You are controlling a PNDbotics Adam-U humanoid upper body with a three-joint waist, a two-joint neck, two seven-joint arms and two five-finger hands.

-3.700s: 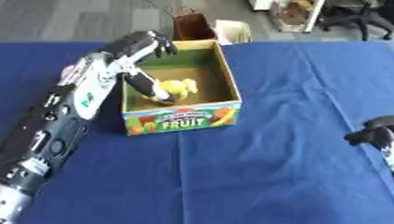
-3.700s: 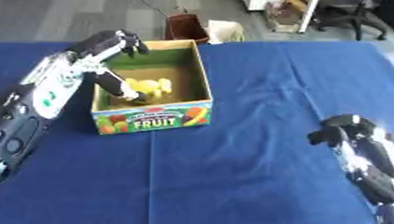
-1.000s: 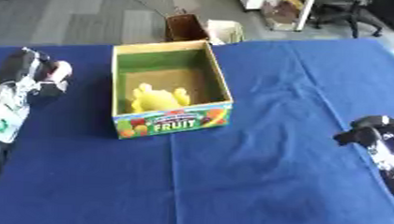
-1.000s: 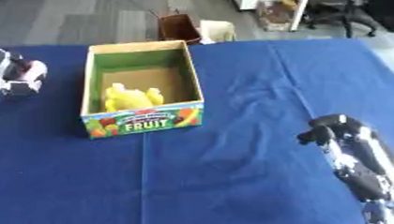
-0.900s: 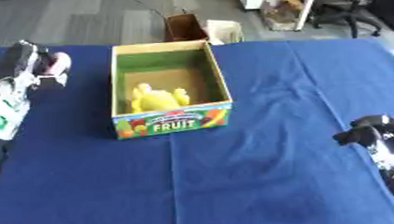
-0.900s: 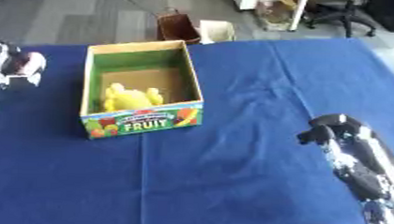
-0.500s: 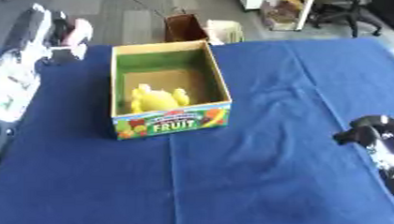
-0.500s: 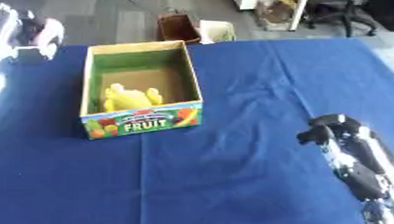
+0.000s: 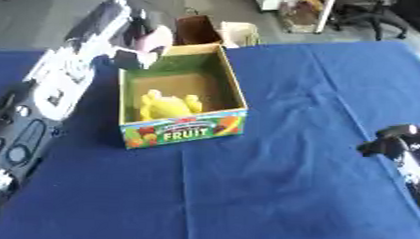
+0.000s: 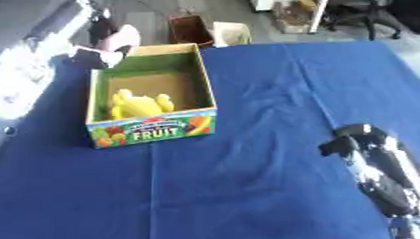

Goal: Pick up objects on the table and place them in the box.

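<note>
Two robot hands show, one at each side. At upper left, the left hand (image 9: 139, 41) hangs over the far left corner of the box (image 9: 234, 90), its fingers curled round a pale pink object (image 9: 155, 40) whose shape is too blurred to name. Its black and silver arm (image 9: 48, 93) runs down the left edge, partly covering the blue table (image 9: 272, 193) beside the box. This open cardboard box has green inner walls and a front panel printed with fruit pictures and the word FRUIT. Inside it lies a yellow item (image 9: 166, 106), near the front wall. At the right edge, well apart from the box, the right hand (image 10: 357, 141) hovers well above the cloth with its dark fingers curled, holding nothing. Beyond the table's far edge stand a brown bag (image 9: 195, 30) and a pale container (image 9: 237, 32) on the floor.
</note>
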